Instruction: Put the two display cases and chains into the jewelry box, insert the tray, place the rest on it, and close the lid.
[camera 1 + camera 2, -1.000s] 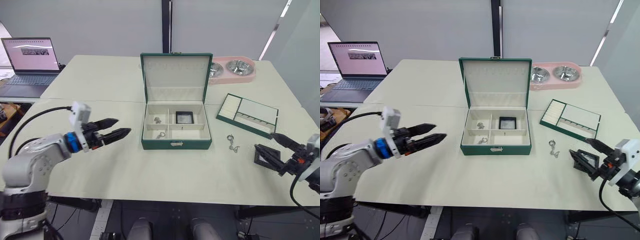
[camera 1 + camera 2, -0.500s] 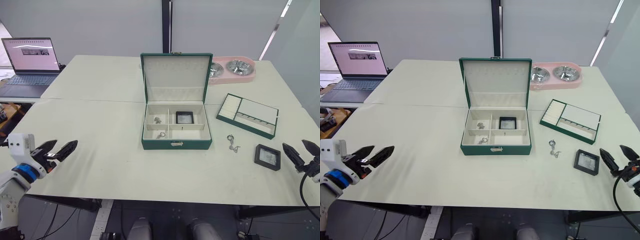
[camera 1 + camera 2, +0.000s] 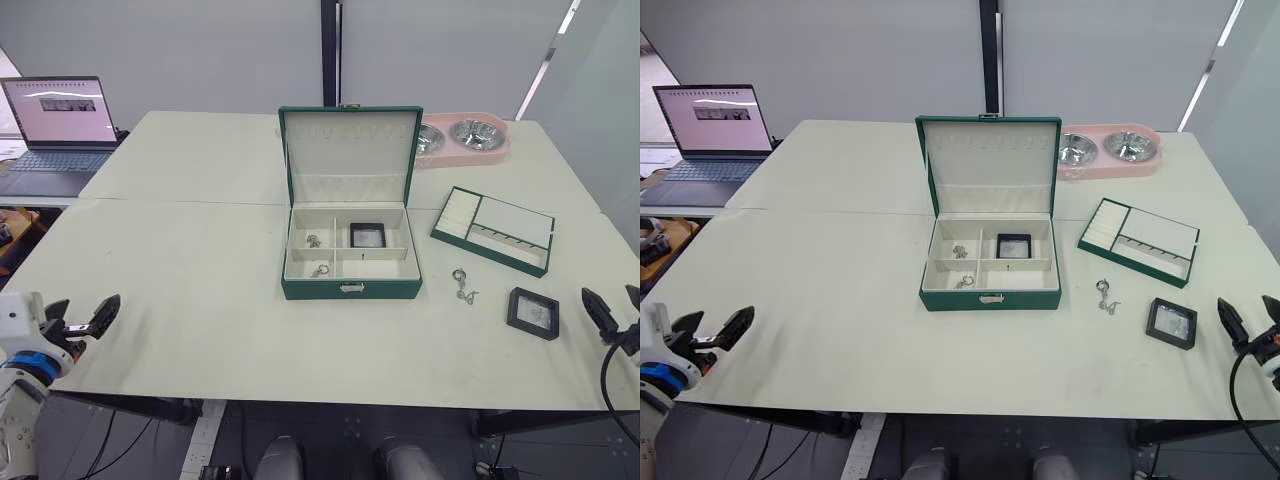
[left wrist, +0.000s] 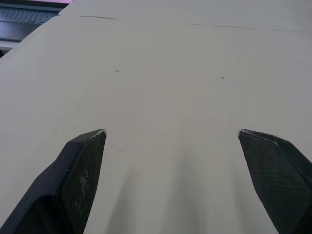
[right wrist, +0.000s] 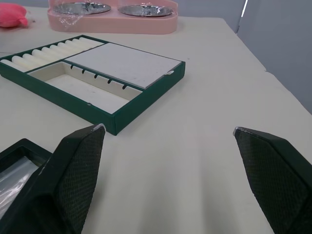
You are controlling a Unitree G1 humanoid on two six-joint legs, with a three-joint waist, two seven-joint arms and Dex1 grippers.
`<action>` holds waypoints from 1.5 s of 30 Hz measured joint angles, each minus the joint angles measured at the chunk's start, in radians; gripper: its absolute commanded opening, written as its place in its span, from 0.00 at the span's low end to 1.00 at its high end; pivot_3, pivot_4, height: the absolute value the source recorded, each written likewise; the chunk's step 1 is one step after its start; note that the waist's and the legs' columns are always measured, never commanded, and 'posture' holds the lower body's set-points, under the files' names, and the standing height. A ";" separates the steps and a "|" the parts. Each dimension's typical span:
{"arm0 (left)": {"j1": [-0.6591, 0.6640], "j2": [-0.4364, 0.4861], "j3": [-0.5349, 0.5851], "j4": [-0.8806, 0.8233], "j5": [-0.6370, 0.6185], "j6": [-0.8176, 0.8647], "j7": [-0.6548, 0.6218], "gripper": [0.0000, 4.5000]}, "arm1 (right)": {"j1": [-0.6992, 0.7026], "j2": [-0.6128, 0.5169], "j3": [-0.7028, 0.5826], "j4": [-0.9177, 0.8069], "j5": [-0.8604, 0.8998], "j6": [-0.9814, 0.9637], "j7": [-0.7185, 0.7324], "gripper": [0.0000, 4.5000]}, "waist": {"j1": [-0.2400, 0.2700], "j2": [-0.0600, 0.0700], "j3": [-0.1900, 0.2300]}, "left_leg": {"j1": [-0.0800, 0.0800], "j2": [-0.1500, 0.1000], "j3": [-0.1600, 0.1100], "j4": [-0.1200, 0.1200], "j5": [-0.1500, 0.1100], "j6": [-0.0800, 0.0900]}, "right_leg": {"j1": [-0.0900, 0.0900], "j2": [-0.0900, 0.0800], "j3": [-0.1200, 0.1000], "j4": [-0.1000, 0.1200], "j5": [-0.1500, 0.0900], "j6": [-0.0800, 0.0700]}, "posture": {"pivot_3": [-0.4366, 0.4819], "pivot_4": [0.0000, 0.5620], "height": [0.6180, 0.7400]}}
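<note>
Both arms have drawn back to the frame's lower corners. The right pincer (image 3: 1252, 324), jaws apart and empty, sits just right of the case (image 3: 1171, 323) on the surface (image 3: 840, 300); the left pincer (image 3: 708, 329) is also apart, far off. The box (image 3: 990, 260) stands open at centre, one case and two chains inside, with clear room between.

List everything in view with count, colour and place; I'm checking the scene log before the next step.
jewelry box: 1, dark green, table centre, lid up.
display cases: 2, black; one in the box, one on the table at right.
chains: 3, silver; two in the box, one on the table.
tray: 1, dark green, right of box.
pet bowl: 1, pink, far right.
laptop: 1, grey, far left.
left gripper: open, near-left edge.
right gripper: open, near-right edge.
</note>
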 measured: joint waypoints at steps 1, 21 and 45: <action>0.000 0.000 -0.001 0.000 0.000 -0.002 0.000 1.00 | 0.000 0.000 0.000 0.003 0.000 0.000 0.000 1.00 | 0.000 0.000 0.000 | 0.000 0.000 0.000 0.000 0.000 0.000 | 0.000 0.000 0.000 0.000 0.000 0.000 | 0.48 0.27 1.00; -0.190 0.079 -0.230 -0.166 -0.084 0.099 -0.220 1.00 | 0.034 -0.097 0.070 -0.215 0.083 0.205 0.203 1.00 | 0.003 0.000 0.000 | 0.000 0.000 0.000 0.000 0.000 0.000 | 0.001 0.000 -0.001 0.000 0.000 0.000 | 0.48 0.27 1.00; -0.538 0.021 -0.806 -0.297 -0.038 0.030 -0.696 1.00 | 0.090 -0.299 0.293 -0.383 -0.076 0.284 0.483 1.00 | 0.004 0.000 0.000 | -0.001 -0.001 0.000 0.001 0.000 0.000 | 0.001 0.001 0.000 -0.001 0.000 0.000 | 0.48 0.27 1.00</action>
